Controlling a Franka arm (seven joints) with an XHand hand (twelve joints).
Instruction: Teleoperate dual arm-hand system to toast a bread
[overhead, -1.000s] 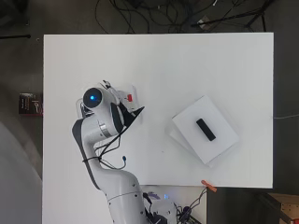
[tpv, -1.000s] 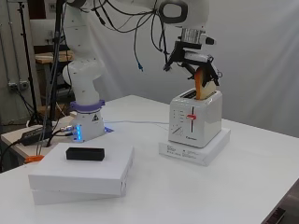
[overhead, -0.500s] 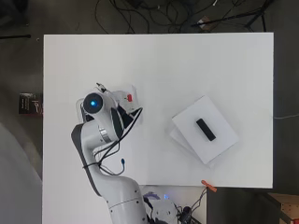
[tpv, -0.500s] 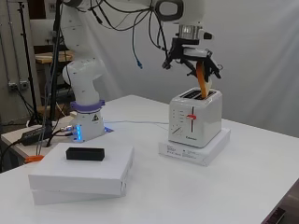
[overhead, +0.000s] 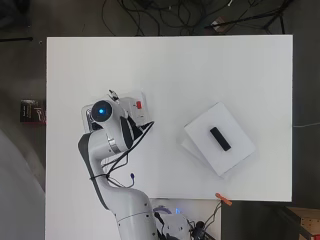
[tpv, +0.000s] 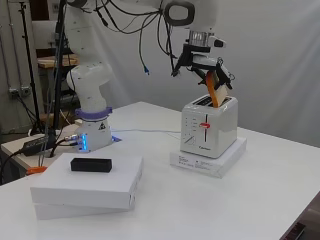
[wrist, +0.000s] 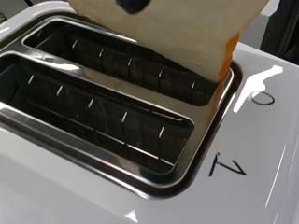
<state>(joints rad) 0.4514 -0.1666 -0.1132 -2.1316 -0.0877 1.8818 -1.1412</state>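
A white toaster (tpv: 207, 129) with a red lever (tpv: 203, 125) stands on a flat white box (tpv: 207, 159) at the table's middle. The hand (tpv: 202, 67) hovers just above it, shut on a slice of bread (tpv: 215, 91) that hangs nearly upright. In the wrist view the bread (wrist: 173, 28) has its lower corner inside one slot, while the other slot (wrist: 93, 116) is empty. A dark fingertip (wrist: 133, 4) presses on the slice. From overhead the arm covers the hand and the bread, and only part of the toaster (overhead: 132, 103) shows.
A stack of white boxes (tpv: 85, 187) with a black block (tpv: 90, 164) on top lies near the front table edge; overhead these are the boxes (overhead: 235, 155) and the block (overhead: 220, 138). The arm's base (tpv: 92, 132) and cables stand behind. An orange item (overhead: 223, 199) lies at the table edge.
The hand has shifted only slightly over the toaster, at the same height. The bread, earlier nearly upright, now leans a little more with its lower end in a slot.
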